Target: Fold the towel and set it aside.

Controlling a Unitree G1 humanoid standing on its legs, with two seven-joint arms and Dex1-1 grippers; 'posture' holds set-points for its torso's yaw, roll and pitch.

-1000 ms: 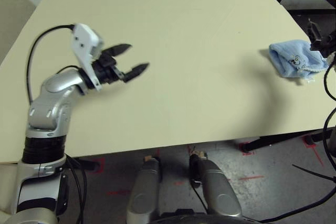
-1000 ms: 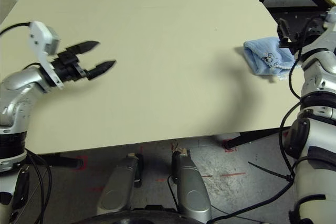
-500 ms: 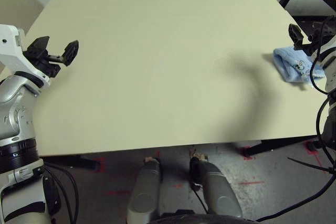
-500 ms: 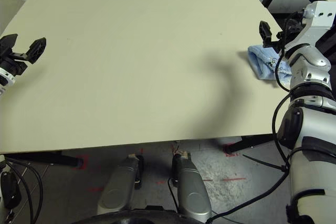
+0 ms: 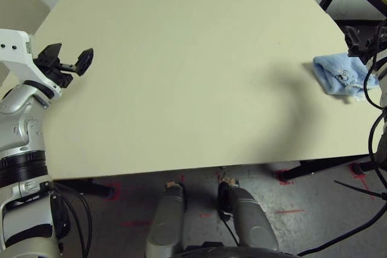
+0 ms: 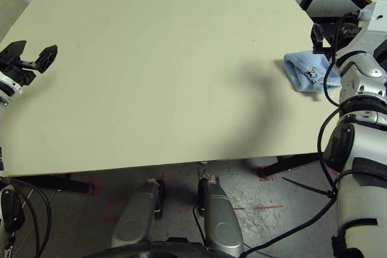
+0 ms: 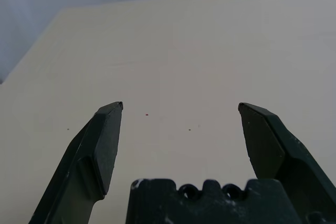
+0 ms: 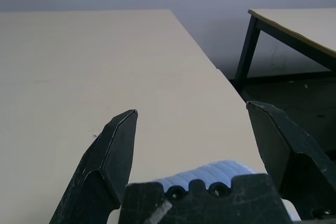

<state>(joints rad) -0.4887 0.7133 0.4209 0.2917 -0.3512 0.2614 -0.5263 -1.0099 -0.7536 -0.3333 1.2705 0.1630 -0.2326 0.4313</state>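
The towel [image 5: 338, 75] is a small light-blue bundle with a dark embroidered motif. It lies folded near the right edge of the cream table [image 5: 181, 58]. My right gripper [image 6: 328, 32] hovers just above and behind the towel, open and holding nothing. The right wrist view has the towel [image 8: 210, 173] low between the spread fingers [image 8: 118, 145]. My left gripper [image 5: 71, 58] hangs open and empty at the table's left edge, far from the towel. Its fingers [image 7: 105, 140] stand wide apart over bare tabletop.
A second table with black metal legs [image 8: 251, 43] stands beyond the right edge, close to my right arm. The floor below the near edge carries red tape marks [image 5: 289, 212]. Black cables hang along my right arm [image 6: 329, 131].
My left arm has drawn back from over the table to its left edge. My right gripper has shifted slightly beside the towel. The towel itself has kept its place.
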